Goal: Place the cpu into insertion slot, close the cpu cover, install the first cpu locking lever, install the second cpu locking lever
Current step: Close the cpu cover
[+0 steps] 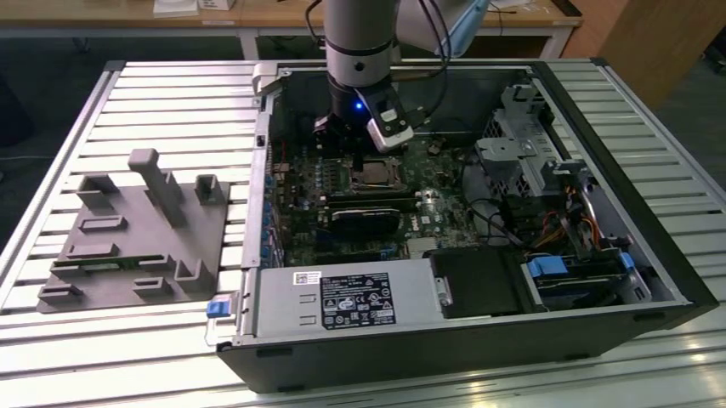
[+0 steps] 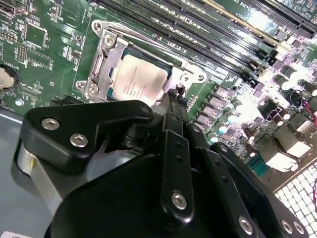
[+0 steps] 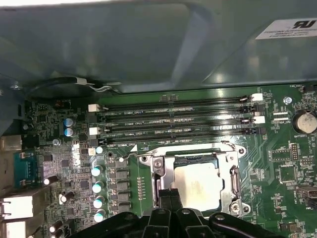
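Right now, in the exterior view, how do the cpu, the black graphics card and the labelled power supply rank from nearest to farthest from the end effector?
1. The cpu: seated in its socket, right beneath the end effector.
2. The black graphics card: mid-board, on the camera's side of the socket.
3. The power supply: against the case wall closest to the camera, clearly farthest.
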Controlling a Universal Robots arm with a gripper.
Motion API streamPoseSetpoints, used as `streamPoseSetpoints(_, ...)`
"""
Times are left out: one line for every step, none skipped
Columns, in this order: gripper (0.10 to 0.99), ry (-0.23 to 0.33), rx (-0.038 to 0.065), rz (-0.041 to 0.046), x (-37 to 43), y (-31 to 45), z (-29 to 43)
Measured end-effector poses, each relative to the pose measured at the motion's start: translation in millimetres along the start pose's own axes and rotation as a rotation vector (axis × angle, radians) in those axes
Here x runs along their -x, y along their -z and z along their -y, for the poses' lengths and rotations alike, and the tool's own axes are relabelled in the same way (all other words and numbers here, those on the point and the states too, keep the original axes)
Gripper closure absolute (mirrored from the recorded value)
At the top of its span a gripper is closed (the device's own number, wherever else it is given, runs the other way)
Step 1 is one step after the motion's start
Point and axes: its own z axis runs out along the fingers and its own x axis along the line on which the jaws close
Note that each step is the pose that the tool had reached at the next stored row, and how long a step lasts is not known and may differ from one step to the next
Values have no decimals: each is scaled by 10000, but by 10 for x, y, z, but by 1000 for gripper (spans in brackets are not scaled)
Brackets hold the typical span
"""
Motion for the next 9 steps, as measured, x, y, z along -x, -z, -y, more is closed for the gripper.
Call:
streamPoseSetpoints(980, 0, 3, 1, 0, -5, 0)
streamPoseSetpoints(980, 0, 4, 2, 0, -15, 0)
streamPoseSetpoints(980, 0, 4, 2, -1, -26, 1)
streamPoseSetpoints(980, 0, 2, 1, -1, -29, 2)
streamPoseSetpoints(980, 0, 1, 1, -1, -32, 2)
streamPoseSetpoints(980, 0, 2, 1, -1, -37, 2)
streamPoseSetpoints(980, 0, 1, 1, -2, -46, 2)
streamPoseSetpoints(980, 0, 1, 1, -2, -59, 3)
streamPoseSetpoints(980, -1, 2, 1, -3, -69, 0)
